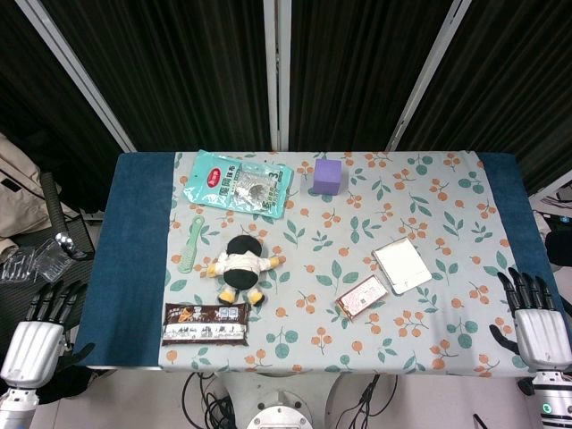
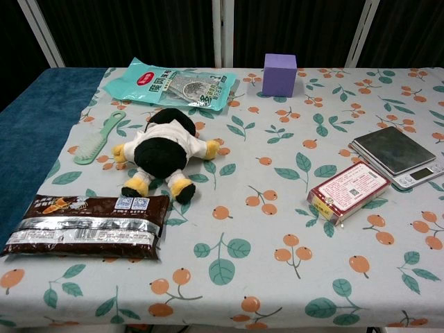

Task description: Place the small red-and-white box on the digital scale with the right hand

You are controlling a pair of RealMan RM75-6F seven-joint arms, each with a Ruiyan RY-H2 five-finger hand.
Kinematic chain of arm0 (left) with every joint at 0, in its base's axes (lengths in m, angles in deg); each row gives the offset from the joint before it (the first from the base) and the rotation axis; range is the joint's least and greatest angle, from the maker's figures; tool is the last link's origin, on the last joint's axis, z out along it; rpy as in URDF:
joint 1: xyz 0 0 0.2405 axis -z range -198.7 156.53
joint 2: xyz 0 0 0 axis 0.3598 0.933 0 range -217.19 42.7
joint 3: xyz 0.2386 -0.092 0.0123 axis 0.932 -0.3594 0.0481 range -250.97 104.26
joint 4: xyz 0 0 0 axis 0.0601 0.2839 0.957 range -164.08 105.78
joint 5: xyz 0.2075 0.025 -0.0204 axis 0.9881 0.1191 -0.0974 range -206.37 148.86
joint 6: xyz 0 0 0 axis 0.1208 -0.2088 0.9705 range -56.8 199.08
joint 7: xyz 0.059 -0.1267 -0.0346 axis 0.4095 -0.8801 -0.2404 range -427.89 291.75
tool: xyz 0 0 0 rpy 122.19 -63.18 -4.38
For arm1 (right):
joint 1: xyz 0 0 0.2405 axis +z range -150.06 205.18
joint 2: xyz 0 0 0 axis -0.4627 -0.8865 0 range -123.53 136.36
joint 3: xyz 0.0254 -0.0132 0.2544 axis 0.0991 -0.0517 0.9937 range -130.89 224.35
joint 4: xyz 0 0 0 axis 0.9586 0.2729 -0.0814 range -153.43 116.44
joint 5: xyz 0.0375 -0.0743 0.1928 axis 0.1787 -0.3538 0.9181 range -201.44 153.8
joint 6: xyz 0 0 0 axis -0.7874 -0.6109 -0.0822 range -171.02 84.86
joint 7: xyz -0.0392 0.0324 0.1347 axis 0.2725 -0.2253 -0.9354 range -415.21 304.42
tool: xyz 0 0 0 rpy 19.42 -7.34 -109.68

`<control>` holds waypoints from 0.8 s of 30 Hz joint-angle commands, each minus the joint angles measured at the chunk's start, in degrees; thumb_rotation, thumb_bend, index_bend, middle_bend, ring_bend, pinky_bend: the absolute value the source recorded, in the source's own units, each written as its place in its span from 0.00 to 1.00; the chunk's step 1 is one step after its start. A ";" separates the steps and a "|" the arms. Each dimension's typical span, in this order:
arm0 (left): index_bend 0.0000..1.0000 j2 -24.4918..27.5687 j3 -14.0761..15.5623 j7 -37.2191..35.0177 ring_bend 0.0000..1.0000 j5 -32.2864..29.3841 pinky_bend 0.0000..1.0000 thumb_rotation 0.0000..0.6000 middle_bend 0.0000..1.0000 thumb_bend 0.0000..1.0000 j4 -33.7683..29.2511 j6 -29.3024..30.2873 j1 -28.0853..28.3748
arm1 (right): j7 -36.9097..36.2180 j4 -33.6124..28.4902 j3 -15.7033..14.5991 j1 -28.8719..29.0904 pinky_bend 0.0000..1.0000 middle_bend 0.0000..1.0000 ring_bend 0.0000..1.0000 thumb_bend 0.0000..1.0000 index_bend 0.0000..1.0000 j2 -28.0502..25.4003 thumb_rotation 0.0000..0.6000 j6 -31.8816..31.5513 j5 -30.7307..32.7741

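Observation:
The small red-and-white box lies flat on the floral cloth, just left of and nearer than the digital scale. The two are close but apart. My right hand hangs off the table's right front corner, fingers spread and pointing forward, holding nothing. My left hand is beyond the left front corner, also open with spread fingers. Neither hand shows in the chest view.
A plush toy lies mid-left, a dark snack bar packet at the front left, a green brush at the left. A teal snack bag and a purple cube sit at the back.

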 commanded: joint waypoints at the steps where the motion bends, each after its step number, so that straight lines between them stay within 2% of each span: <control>1: 0.07 -0.04 0.04 -0.02 0.00 -0.18 0.03 1.00 0.06 0.11 0.00 -0.04 -0.06 | 0.05 -0.12 0.00 0.08 0.00 0.00 0.00 0.13 0.00 0.01 1.00 0.24 -0.27; 16: 0.07 -0.08 0.36 -0.39 0.00 -0.22 0.03 1.00 0.06 0.11 0.13 -0.17 -0.02 | 0.12 -1.46 0.01 1.25 0.00 0.00 0.00 0.16 0.00 -0.60 1.00 2.39 -1.99; 21: 0.07 -0.59 0.63 -0.54 0.00 -0.44 0.03 1.00 0.06 0.11 0.54 -0.56 -0.08 | 1.93 -3.56 -1.07 3.54 0.00 0.01 0.00 0.28 0.00 -0.73 1.00 5.32 -4.84; 24: 0.07 -0.82 0.76 -0.48 0.00 -0.34 0.03 1.00 0.06 0.11 0.68 -0.39 -0.21 | 3.77 -4.23 -1.94 5.12 0.00 0.05 0.00 0.35 0.00 0.19 1.00 7.28 -6.97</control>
